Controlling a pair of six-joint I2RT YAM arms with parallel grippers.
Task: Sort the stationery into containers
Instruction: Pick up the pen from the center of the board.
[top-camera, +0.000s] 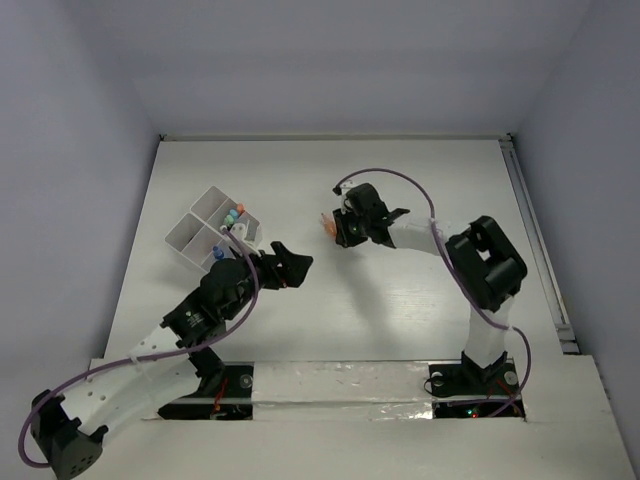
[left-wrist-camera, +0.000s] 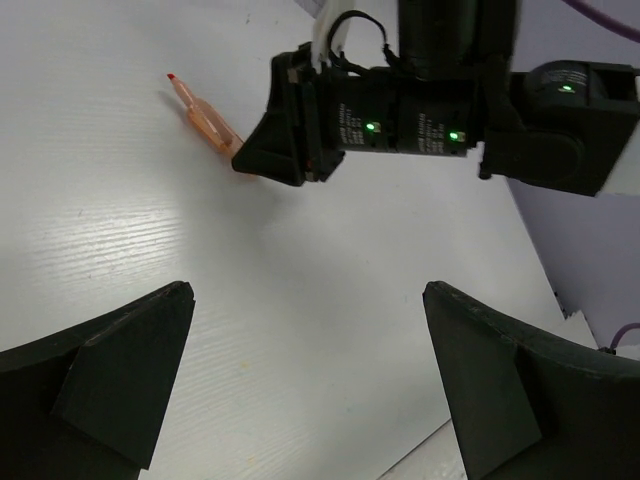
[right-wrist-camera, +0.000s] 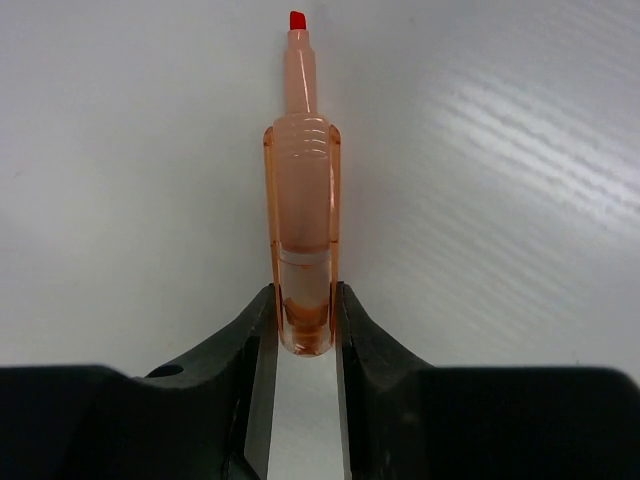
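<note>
My right gripper (top-camera: 337, 229) is shut on the rear end of an orange marker (top-camera: 325, 222) near the table's middle. In the right wrist view the marker (right-wrist-camera: 302, 190) sticks out forward from the gripper (right-wrist-camera: 303, 312), with its red tip pointing away, over the white table. The left wrist view shows the same marker (left-wrist-camera: 205, 115) held in the right gripper (left-wrist-camera: 262, 150). My left gripper (top-camera: 293, 264) is open and empty, its jaws (left-wrist-camera: 308, 300) wide apart above bare table. It sits just right of the white containers (top-camera: 200, 232), which hold several coloured markers (top-camera: 233, 214).
A blue-white item (top-camera: 218, 252) lies at the containers' near corner, beside my left arm. The table's left edge runs close to the left of the containers. A rail (top-camera: 535, 240) runs along the table's right edge.
</note>
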